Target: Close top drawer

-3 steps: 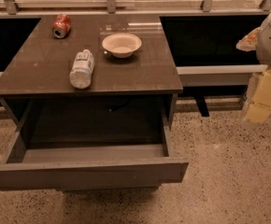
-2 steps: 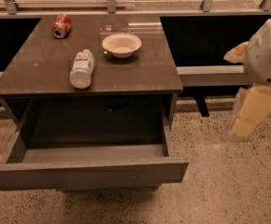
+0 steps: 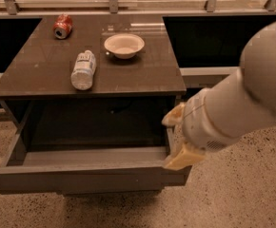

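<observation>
The top drawer stands pulled far out from under the brown cabinet top. Its plain grey front faces me and its dark box looks empty. My gripper is at the drawer's right front corner, on the end of the thick white arm that reaches in from the right. It is open: one tan finger sits by the drawer's right wall, the other lies just above the right end of the front panel. It holds nothing. The lower drawers are hidden under the open one.
On the cabinet top lie a red can at the back left, a plastic bottle on its side and a white bowl. Dark low shelves flank the cabinet. Speckled floor spreads in front and to the right.
The arm has swung in from the far right and down. The gripper now sits at the drawer's right front corner. The drawer stands open as before.
</observation>
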`<state>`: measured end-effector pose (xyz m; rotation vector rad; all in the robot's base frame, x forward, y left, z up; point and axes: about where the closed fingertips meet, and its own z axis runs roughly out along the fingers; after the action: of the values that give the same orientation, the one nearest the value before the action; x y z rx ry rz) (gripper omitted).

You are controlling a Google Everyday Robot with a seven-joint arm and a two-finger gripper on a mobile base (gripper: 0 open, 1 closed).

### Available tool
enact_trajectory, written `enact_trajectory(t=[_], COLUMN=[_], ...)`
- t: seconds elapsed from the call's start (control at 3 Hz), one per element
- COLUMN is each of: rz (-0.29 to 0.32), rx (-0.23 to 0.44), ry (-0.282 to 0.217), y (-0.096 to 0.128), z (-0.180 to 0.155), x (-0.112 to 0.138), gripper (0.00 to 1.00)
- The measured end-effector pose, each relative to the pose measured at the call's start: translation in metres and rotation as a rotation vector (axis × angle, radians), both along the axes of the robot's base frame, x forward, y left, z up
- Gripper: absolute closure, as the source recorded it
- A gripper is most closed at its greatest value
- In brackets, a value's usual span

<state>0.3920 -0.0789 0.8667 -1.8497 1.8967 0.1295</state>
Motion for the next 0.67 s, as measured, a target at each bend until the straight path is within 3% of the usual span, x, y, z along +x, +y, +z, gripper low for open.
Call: enact_trajectory(t=[0.33,0.67], rz=[0.009,0.009], rx=[0.004,-0.008], ry=[0.100,0.161], y=[0.012,0.010], z=[-0.083,-0.123], x=[-0.019,-0.036], gripper=[0.63,0.86])
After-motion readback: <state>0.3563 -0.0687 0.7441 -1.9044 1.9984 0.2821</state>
